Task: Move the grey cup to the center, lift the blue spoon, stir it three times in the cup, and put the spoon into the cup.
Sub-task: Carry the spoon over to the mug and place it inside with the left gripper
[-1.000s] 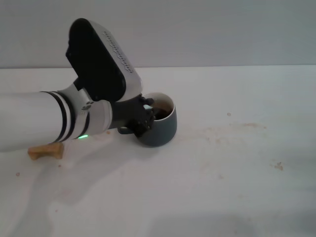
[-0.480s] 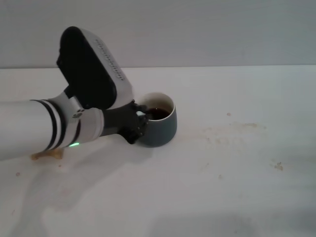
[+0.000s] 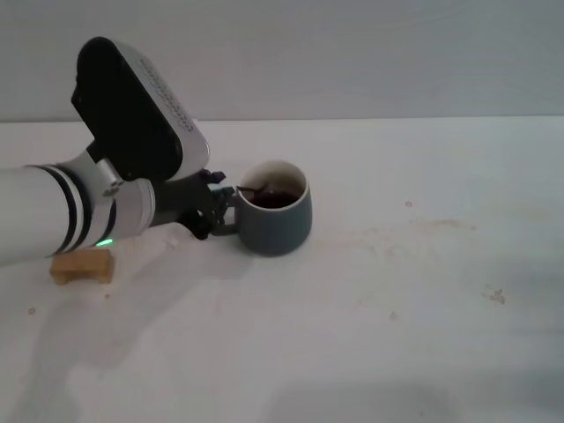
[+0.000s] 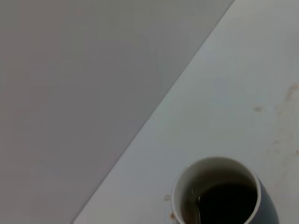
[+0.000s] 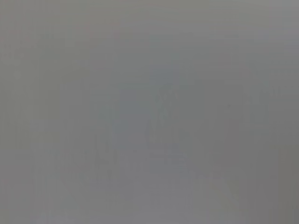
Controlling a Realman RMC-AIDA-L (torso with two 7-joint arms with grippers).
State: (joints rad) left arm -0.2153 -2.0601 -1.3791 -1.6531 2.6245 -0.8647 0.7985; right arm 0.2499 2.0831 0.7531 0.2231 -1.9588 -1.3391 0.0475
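Resting inside the squat dark grey ceramic cup (image 3: 275,216) on the white desk (image 3: 423,308), the spoon (image 3: 249,190) is seen; the left end effector (image 3: 211,210) beside the handle cannot be judged open or closed, and should be withdrawn level to avoid tipping.

Light is soft, even, dimmish. Faint diffuse shadow spreads on the table (image 3: 370,352) under and in front of the left arm (image 3: 53,216). No glare. Right wrist view: blank grey blur, nothing resolved.
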